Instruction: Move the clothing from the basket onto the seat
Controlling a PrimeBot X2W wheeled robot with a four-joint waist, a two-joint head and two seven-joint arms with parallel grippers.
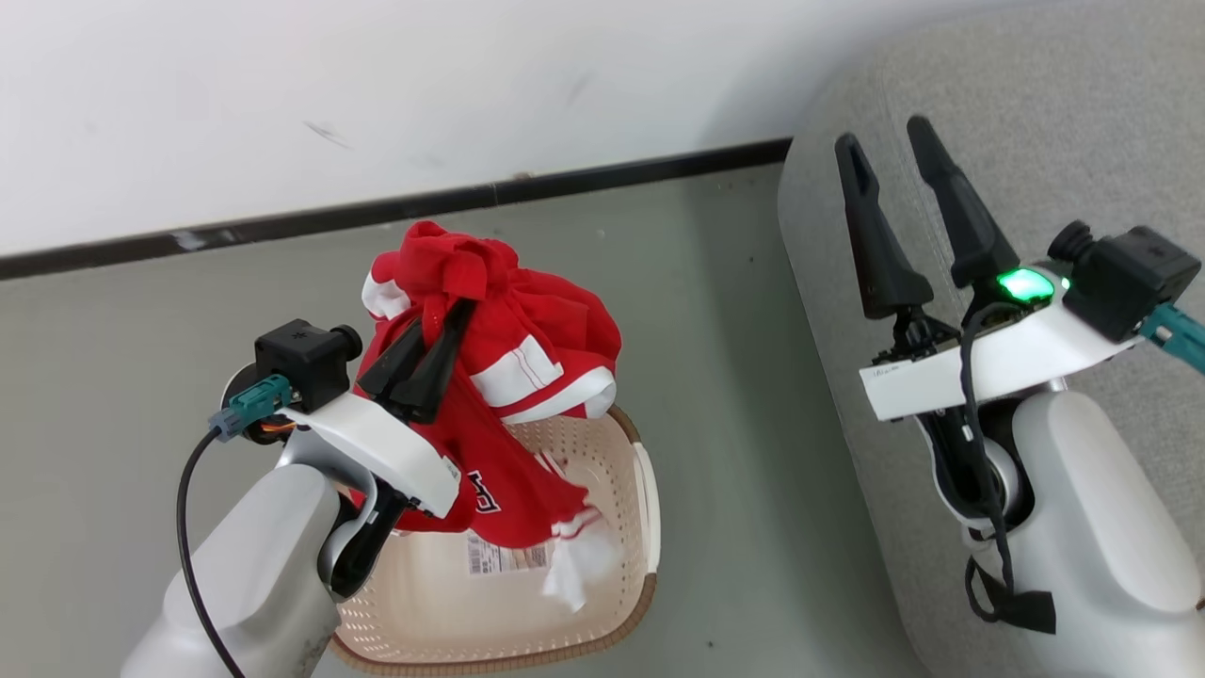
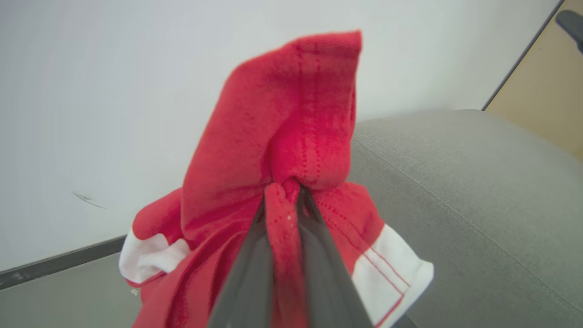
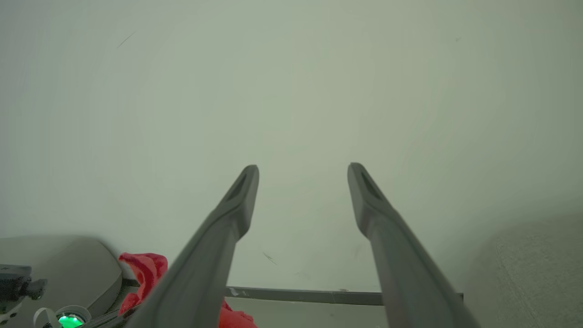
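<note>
- Grip first: our left gripper [image 1: 441,325] is pinched tight on a bunched fold of the clothing [image 1: 527,377], held above the basket [image 1: 648,508], lower end hanging inside.
- We judge it light, limp and prone to slipping, so keep the thick bunch.
- Our right gripper [image 1: 885,134] stands spread over the seat [image 1: 1036,113].

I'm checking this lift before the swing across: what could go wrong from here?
The left gripper pinches just a narrow fold of the clothing, so the fabric might slip free.
The garment's lower end hangs inside the basket and may snag its rim on the way to the seat.
</note>
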